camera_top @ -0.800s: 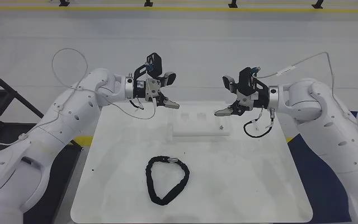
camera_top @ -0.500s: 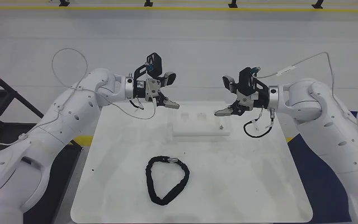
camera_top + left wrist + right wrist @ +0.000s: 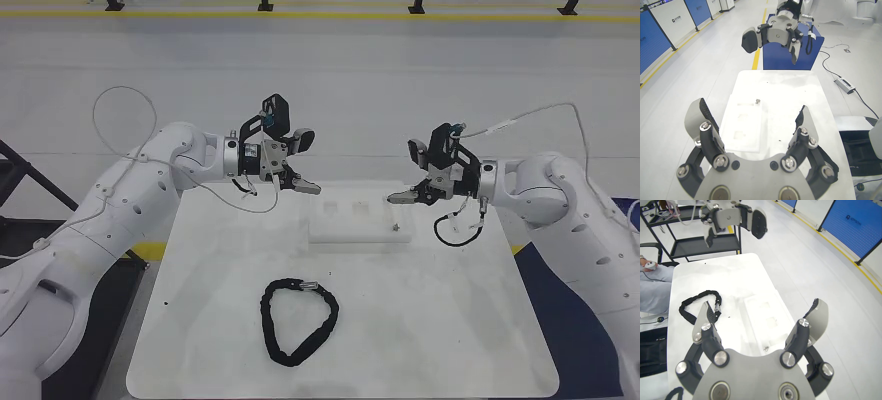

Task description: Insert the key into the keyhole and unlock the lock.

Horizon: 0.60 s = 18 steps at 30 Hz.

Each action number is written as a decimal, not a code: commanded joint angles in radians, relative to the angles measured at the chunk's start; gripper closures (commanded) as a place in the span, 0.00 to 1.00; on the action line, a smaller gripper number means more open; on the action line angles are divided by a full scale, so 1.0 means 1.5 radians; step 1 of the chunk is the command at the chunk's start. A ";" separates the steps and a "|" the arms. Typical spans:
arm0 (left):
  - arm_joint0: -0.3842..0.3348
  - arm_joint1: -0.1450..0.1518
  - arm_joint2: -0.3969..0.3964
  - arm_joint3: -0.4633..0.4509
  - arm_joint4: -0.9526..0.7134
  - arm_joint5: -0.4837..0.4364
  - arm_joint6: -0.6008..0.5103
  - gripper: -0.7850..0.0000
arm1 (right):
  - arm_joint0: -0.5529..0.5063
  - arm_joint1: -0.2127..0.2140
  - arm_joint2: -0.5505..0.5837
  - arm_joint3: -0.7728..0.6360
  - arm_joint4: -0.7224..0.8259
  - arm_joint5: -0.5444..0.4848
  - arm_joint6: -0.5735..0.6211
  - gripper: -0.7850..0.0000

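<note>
My left gripper (image 3: pixel 308 163) hangs above the far edge of the worktop (image 3: pixel 450 320) by the left end of the white foam tray, fingers spread wide and holding nothing. My right gripper (image 3: pixel 402 174) is spread wide too and empty, above the far edge just beyond the right end of the white foam tray (image 3: pixel 345 228). The key (image 3: pixel 398 228) sits on that end of the tray, near my right gripper but untouched. The black chain lock (image 3: pixel 298 320) lies in a closed loop on the worktop nearer to me, well apart from the tray, with its metal lock body (image 3: pixel 308 288) on the loop's far side.
</note>
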 commanded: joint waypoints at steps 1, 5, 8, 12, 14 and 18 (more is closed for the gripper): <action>0.000 0.000 0.000 0.000 0.000 0.000 0.000 0.00 | -0.004 -0.003 -0.005 0.020 -0.003 0.008 -0.001 0.00; 0.000 0.000 0.000 0.000 0.000 0.000 0.000 0.00 | -0.007 -0.014 -0.025 0.069 0.000 0.036 0.004 0.00; 0.000 0.000 0.000 0.000 0.000 0.000 0.000 0.00 | -0.006 -0.029 -0.048 0.112 0.025 0.062 0.015 0.00; 0.000 0.000 0.000 0.000 0.000 0.000 0.000 0.00 | 0.009 -0.053 -0.082 0.168 0.065 0.111 0.052 0.00; 0.000 0.000 0.000 0.000 0.000 0.000 0.000 0.00 | 0.017 -0.067 -0.099 0.194 0.087 0.142 0.075 0.00; 0.000 0.000 0.000 0.000 0.000 0.000 0.000 0.00 | 0.027 -0.096 -0.129 0.234 0.149 0.203 0.125 0.00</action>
